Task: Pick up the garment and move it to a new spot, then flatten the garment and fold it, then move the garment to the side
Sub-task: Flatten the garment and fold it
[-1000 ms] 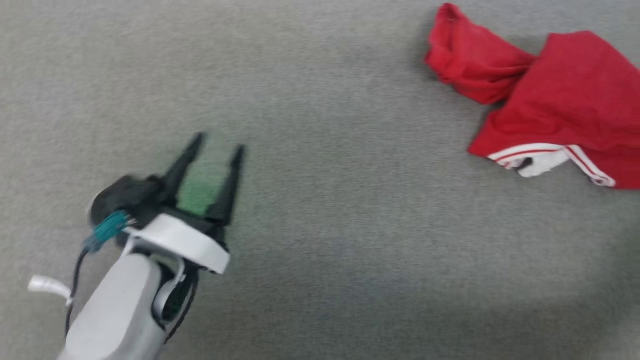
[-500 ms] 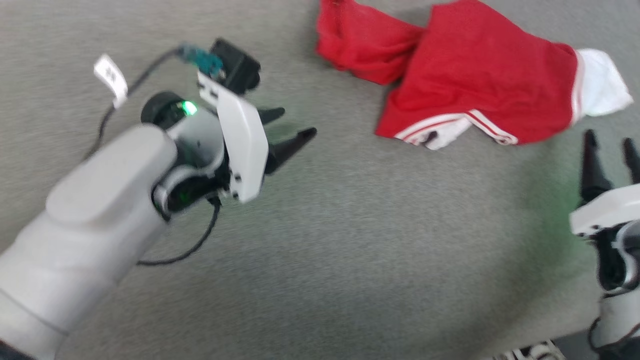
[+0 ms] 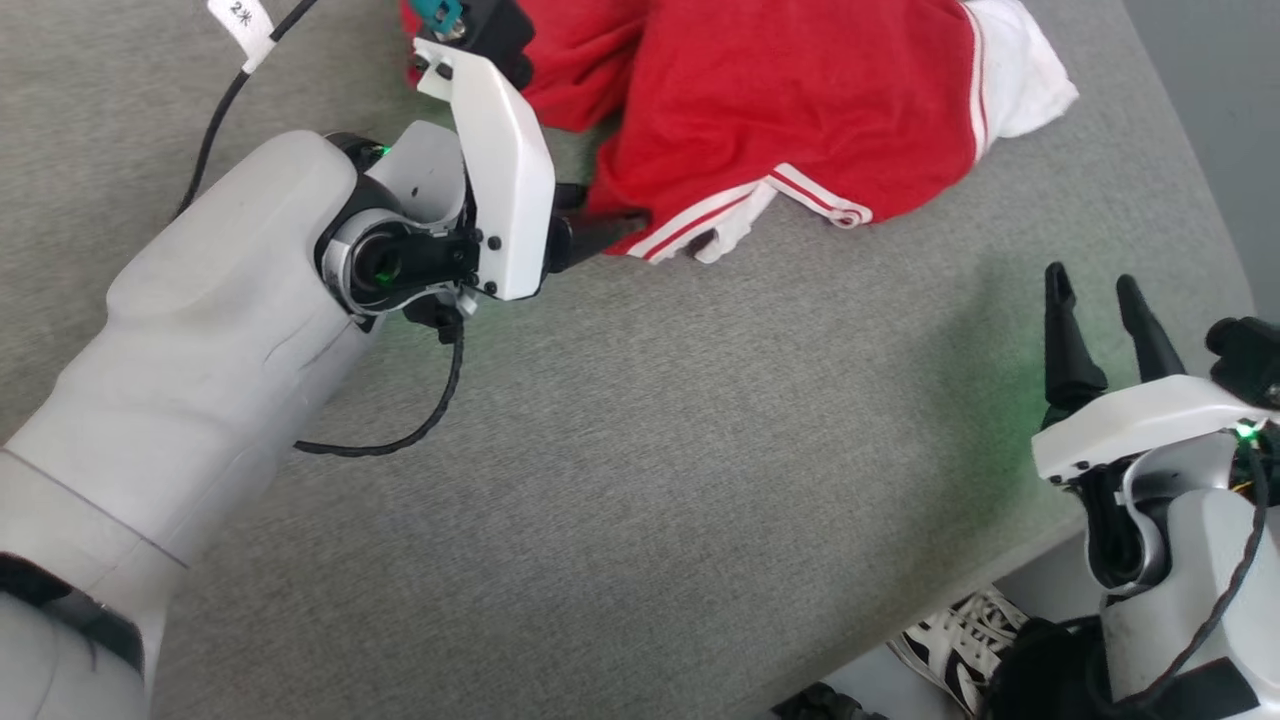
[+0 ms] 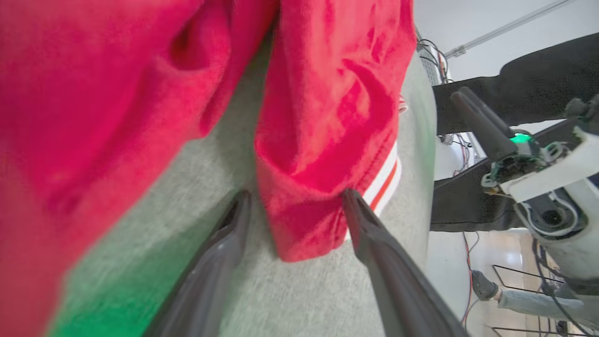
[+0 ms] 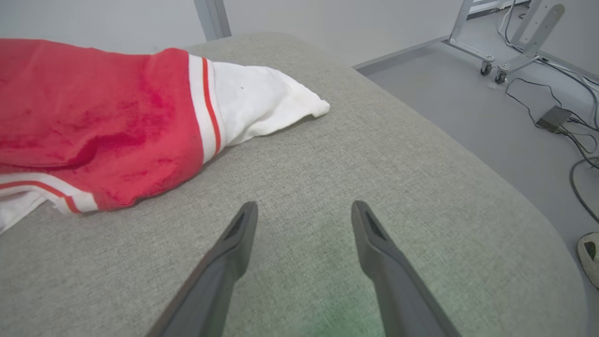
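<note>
I see the shirt (image 3: 800,100) lying in a bunch on the far part of the gray table (image 3: 700,450). It is bright red. A white sleeve (image 3: 1020,80) sticks out on its right side, close to the table's right edge. A thin red and white stripe (image 3: 720,210) runs along the near edge of the shirt.

My left gripper (image 3: 605,210) is at the near left corner of the shirt. Its two dark fingers are spread wide. In the left wrist view a red corner of the cloth sits between them, and the tip of one finger is right at the cloth beside the stripe. The fingers are not squeezing the cloth. A black cable (image 3: 400,440) hangs in a loop from my left arm over the table.

My right gripper (image 3: 1090,277) is at the near right, over the table close to its edge. Its fingers are spread wide too and point to the far side. Between them I see just gray table. The shirt is to the far left of this gripper and apart from it.

Down past the near edge of the table, a black and white shoe (image 3: 960,640) is on the floor (image 5: 468,93).
</note>
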You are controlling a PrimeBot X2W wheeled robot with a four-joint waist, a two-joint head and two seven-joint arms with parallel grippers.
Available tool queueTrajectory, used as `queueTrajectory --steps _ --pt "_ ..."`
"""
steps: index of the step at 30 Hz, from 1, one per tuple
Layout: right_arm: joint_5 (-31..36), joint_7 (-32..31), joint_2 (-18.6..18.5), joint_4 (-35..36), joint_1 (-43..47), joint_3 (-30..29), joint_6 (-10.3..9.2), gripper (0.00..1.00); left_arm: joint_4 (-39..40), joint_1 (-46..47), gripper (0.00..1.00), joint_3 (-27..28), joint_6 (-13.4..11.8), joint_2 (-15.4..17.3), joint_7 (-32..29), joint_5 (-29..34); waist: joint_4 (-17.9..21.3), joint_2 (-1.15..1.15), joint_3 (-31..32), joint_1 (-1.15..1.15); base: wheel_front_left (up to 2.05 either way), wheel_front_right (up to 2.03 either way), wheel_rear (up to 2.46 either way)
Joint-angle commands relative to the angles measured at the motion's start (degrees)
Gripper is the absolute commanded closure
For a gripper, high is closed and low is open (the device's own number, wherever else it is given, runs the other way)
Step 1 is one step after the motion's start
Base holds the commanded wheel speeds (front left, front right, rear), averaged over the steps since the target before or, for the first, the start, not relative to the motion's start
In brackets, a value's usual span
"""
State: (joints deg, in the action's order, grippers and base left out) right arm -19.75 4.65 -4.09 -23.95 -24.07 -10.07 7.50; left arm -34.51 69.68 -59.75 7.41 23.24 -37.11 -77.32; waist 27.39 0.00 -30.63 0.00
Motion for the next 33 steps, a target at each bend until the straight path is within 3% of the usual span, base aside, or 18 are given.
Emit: queueTrajectory --steps 1,2,3,4,5,19,26,33 --pt "-0.67 0.71 0.41 -0.22 -0.39 0.28 -0.02 0.00 -0.65 -0.62 0.00 -0.66 0.01 -0.31 -0.48 -0.49 0.91 0.00 -0.80 0.00 0.00 0.00 0.00" --pt "-0.88 0.88 0.48 -0.59 -0.49 0.51 -0.02 0.00 -0.84 -0.92 0.00 -0.54 0.01 -0.66 -0.55 -1.34 1.06 0.00 -0.93 0.00 0.00 0.00 0.00" --pt "-1.00 1.20 0.54 -0.99 -0.59 0.68 -0.02 0.00 -0.81 -1.23 0.20 -0.36 0.01 -1.03 -0.83 -2.39 1.13 0.00 -1.00 0.00 0.00 0.00 0.00" --pt "-1.19 1.40 0.57 -1.35 -0.74 0.82 -0.02 0.00 -0.51 -1.31 0.64 -0.21 0.01 -1.19 -0.97 -3.25 1.15 0.00 -1.08 0.00 0.00 0.00 0.00" --pt "-1.51 1.87 0.70 -1.85 -1.09 0.97 -0.02 0.00 0.15 -0.71 1.00 -0.26 0.01 -0.91 -0.06 -2.95 1.03 0.00 -1.17 0.00 0.00 0.00 0.00" --pt "-2.38 3.50 0.93 -4.48 -1.17 2.13 -0.02 0.00 4.22 10.88 1.00 -2.59 0.03 5.67 7.95 3.39 -1.49 0.00 1.78 0.00 0.00 0.00 0.00" --pt "-3.59 4.21 1.10 -5.57 -2.19 5.81 -0.02 0.00 -4.20 15.54 1.00 -7.37 0.02 3.34 17.78 12.77 0.17 0.00 1.09 0.00 0.00 0.00 0.00" --pt "-5.42 5.78 1.16 -7.34 -1.82 8.26 -0.02 0.00 -15.33 14.52 1.00 -11.32 0.02 0.44 22.91 18.17 2.56 0.00 0.34 0.00 0.00 0.00 0.00"
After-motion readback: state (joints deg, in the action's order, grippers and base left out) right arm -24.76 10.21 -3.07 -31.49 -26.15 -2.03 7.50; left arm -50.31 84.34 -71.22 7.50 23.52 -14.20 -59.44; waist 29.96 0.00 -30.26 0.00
